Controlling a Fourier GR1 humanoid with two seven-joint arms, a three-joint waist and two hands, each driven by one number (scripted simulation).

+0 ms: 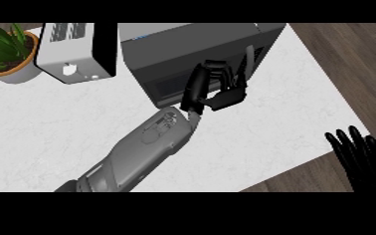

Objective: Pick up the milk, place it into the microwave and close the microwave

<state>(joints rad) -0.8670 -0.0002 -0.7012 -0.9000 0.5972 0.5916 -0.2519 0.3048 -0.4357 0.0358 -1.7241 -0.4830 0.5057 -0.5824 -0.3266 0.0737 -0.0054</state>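
The dark grey microwave [198,42] stands at the back middle of the white counter, its door flat against its front. My left hand [213,87] rests against that door beside the vertical handle [249,62], fingers loosely bent and holding nothing. The milk shows nowhere in view. My right hand [356,152] stays at the lower right edge, open with its fingers up, off the counter's corner.
A white boxy appliance [73,50] stands left of the microwave. A potted plant [16,55] sits at the far left edge. The counter [249,139] ends at the right and front, with wooden floor [345,55] beyond.
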